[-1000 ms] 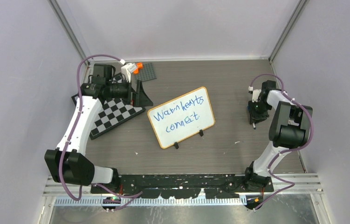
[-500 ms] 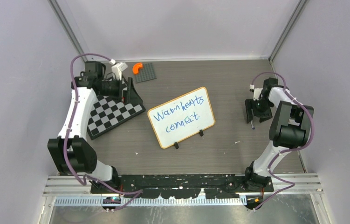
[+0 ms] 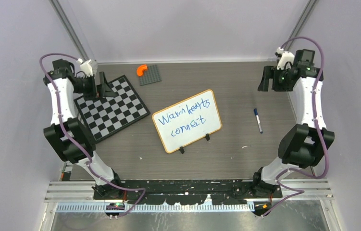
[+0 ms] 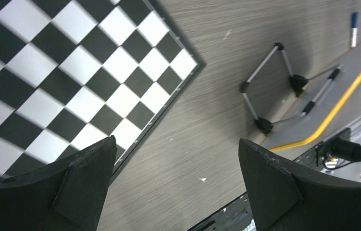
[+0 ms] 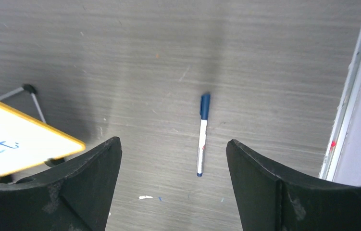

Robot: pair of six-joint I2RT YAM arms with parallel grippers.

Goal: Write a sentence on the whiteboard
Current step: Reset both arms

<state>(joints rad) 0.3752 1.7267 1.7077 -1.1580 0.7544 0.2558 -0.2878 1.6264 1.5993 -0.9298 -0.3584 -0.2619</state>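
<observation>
The whiteboard (image 3: pixel 187 120) stands tilted on its two black feet mid-table, with the blue sentence (image 3: pixel 188 117) in two lines on its face. Its grey back and yellow rim (image 4: pixel 334 103) show in the left wrist view, and one white corner (image 5: pixel 15 142) in the right wrist view. A blue-capped marker (image 3: pixel 257 120) lies loose on the table to the board's right, and it shows again as the marker (image 5: pixel 202 134) below my right gripper. My right gripper (image 3: pixel 268 79) is raised at the far right, open and empty (image 5: pixel 173 141). My left gripper (image 3: pixel 102 86) hangs open and empty over the checkered board's far corner.
A black-and-white checkered board (image 3: pixel 113 108) lies left of the whiteboard. A grey studded plate (image 3: pixel 150 74) with an orange piece (image 3: pixel 141 70) sits at the back. Walls close in on the left, right and rear. A black rail (image 3: pixel 188 185) runs along the near edge.
My right gripper opened and let go of the marker, which now lies on the table, then rose toward the far right corner. My left arm pulled back to the far left.
</observation>
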